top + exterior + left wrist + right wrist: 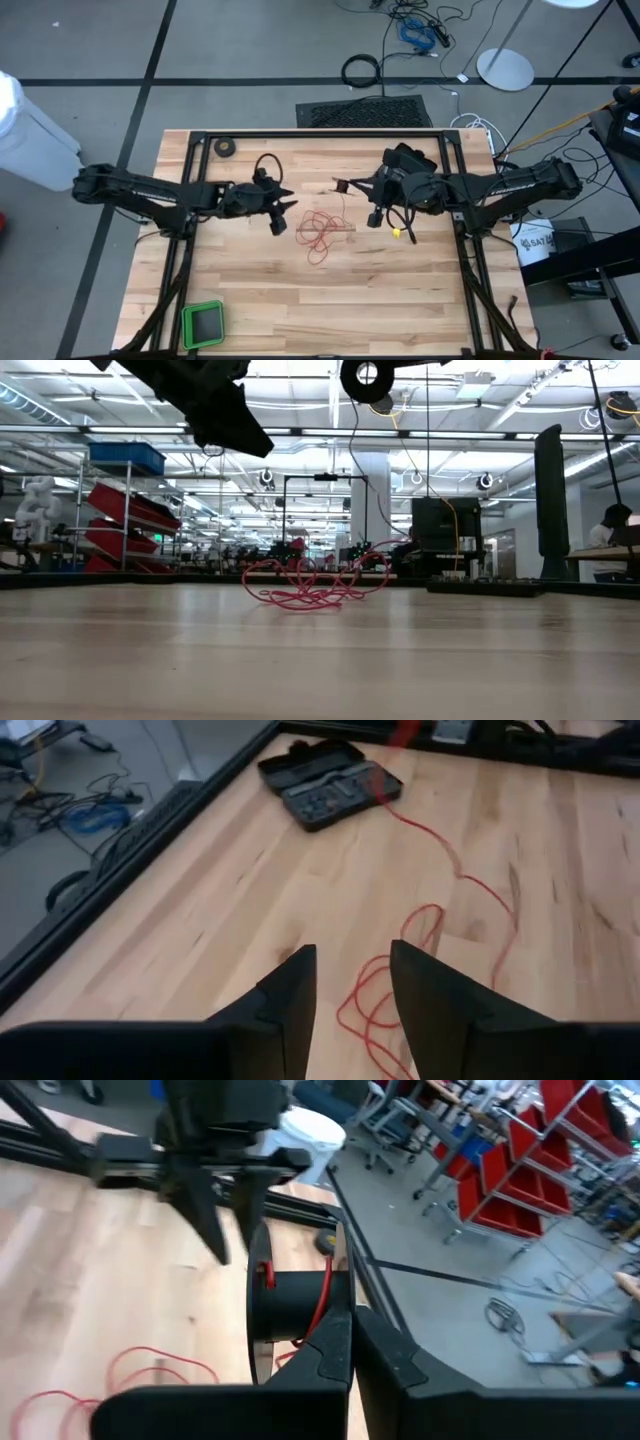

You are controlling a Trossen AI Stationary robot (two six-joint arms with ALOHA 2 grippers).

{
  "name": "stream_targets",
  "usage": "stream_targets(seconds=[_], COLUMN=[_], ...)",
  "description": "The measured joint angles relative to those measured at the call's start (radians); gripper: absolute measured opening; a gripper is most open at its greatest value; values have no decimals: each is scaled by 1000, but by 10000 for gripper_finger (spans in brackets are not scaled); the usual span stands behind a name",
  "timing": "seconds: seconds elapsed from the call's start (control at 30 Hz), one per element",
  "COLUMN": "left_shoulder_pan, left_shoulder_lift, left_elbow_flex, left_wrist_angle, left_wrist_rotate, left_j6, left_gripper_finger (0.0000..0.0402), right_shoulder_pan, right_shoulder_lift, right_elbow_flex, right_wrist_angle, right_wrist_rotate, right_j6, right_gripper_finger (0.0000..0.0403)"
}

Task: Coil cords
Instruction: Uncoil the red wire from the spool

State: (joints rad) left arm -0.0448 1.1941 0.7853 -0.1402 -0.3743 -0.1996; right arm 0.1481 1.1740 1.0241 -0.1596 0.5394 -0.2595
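A thin red wire [320, 232] lies in a loose tangle at the table's middle; it also shows in the low view [310, 585]. One strand rises from the tangle to a small black reel [367, 378] with a pale centre. My right gripper [346, 186] is shut on the reel, well above the table and just right of the tangle. My left gripper [285, 210] is open and empty, above the tangle's left edge. In the left wrist view its fingers [295, 1005] stand over the wire's loops [385, 995]. My right gripper holds the black reel [290, 1305] at the free ends of its fingers [340, 1350], coming level from the table's right side. The near finger covers the place of contact. The reel is lifted clear, with red wire [322, 1295] wound on its barrel and slack wire hanging to the table.
A black tool case [410, 160] lies open at the far side behind the right gripper. A black tape roll [226, 147] lies at the far left. A green tray [203, 323] stands at the near left corner. A black frame [320, 133] runs along the table's edges.
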Motion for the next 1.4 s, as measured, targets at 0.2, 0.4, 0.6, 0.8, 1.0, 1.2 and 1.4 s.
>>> stream_targets(seconds=[0.2,0.4,0.6,0.8,1.0,1.2,1.4], left_shoulder_pan=[-1,-2,-9,-28,-28,-31,-49], left_shoulder_lift=[0,28,82,159,235,322,350], left_elbow_flex=[0,0,-2,-2,-2,-2,-2], left_wrist_angle=[85,209,297,432,538,688,741], left_wrist_rotate=[52,162,187,219,236,192,-6], left_j6=[39,49,71,85,91,106,216], left_gripper_finger=[137,137,137,137,137,137,137], right_shoulder_pan=[24,34,38,38,38,38,49], right_shoulder_lift=[0,0,0,0,0,0,0], right_elbow_flex=[0,0,0,0,0,0,0], right_wrist_angle=[0,4,16,16,15,15,14], right_wrist_rotate=[-23,-22,-22,-22,-22,-23,-24], right_j6=[13,13,13,13,13,13,15], right_gripper_finger=[0,0,0,0,0,0,0])
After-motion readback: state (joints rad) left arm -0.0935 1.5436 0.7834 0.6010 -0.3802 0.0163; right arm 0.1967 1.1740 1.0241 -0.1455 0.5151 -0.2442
